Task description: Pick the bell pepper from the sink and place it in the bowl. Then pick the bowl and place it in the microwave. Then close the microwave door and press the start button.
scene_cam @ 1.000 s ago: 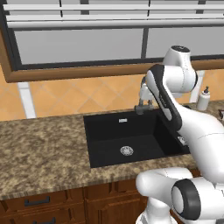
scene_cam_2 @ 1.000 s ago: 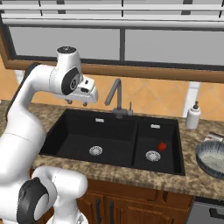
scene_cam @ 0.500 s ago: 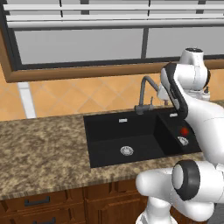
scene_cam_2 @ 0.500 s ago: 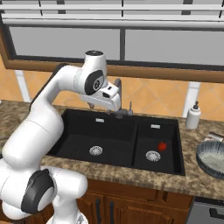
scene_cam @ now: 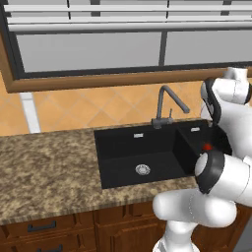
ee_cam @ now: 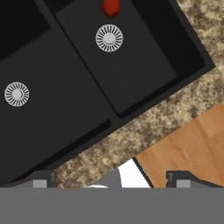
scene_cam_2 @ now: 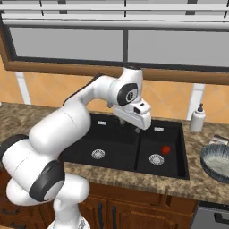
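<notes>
Gripper (ee_cam: 109,181) empty, fingers wide apart, high above sink (scene_cam_2: 120,147). Pepper (ee_cam: 110,7) at 12 o'clock in hand view, beside small-basin drain (ee_cam: 109,38). Step one: reaching. Next: advance, descend, straddle pepper.

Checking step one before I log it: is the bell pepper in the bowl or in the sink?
In the sink: the bell pepper lies in its right basin beside the drain; the bowl sits apart on the counter.

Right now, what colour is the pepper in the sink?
Red; the pepper shows best in the right base view.
</notes>
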